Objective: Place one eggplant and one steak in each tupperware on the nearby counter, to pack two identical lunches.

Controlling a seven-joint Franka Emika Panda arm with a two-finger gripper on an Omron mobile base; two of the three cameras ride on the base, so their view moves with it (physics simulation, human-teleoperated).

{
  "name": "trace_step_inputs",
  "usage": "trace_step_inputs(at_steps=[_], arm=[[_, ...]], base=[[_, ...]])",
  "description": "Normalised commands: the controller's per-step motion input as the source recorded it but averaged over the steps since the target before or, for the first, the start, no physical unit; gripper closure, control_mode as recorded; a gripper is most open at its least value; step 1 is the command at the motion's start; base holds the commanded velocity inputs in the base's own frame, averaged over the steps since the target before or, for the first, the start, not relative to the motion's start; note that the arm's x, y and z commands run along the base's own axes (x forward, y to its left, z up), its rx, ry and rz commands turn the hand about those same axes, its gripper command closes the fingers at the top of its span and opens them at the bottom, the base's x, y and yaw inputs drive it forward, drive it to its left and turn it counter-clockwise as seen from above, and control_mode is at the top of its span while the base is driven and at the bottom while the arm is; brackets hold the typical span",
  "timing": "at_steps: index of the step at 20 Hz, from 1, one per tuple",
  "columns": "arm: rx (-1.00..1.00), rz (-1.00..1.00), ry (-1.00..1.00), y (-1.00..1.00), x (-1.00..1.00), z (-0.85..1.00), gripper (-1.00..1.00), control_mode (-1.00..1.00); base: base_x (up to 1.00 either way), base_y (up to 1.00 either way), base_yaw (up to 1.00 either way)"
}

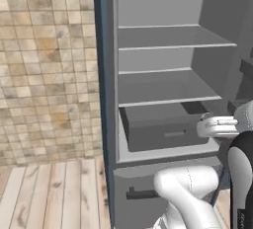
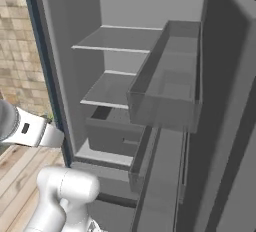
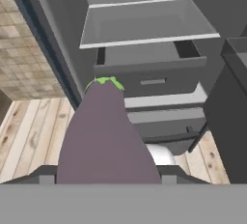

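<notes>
Arm folded in front of the open fridge [image 1: 163, 75]: elbow low, forearm raised level with the fridge's bottom drawer. Gripper [image 3: 103, 172] points toward the fridge interior, jaws closed on the eggplant [image 3: 103, 136], green stem end outward.

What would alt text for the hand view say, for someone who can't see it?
A purple eggplant with a green cap is held in the end effector, close to the camera. Behind it stands an open grey fridge with a bare shelf and a drawer.
</notes>
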Motion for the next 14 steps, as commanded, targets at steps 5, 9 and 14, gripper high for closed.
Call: trace_step_inputs(at_steps=[5,9,14], arm=[[0.00,0.00,0.00,0.00,0.00,0.00,1.00,1.00],[0.00,0.00,0.00,0.00,0.00,0.00,1.00,1.00],[0.00,0.00,0.00,0.00,0.00,0.00,1.00,1.00]], base=[[-1.00,0.00,0.00],[-1.00,0.00,0.00],[-1.00,0.00,0.00]])
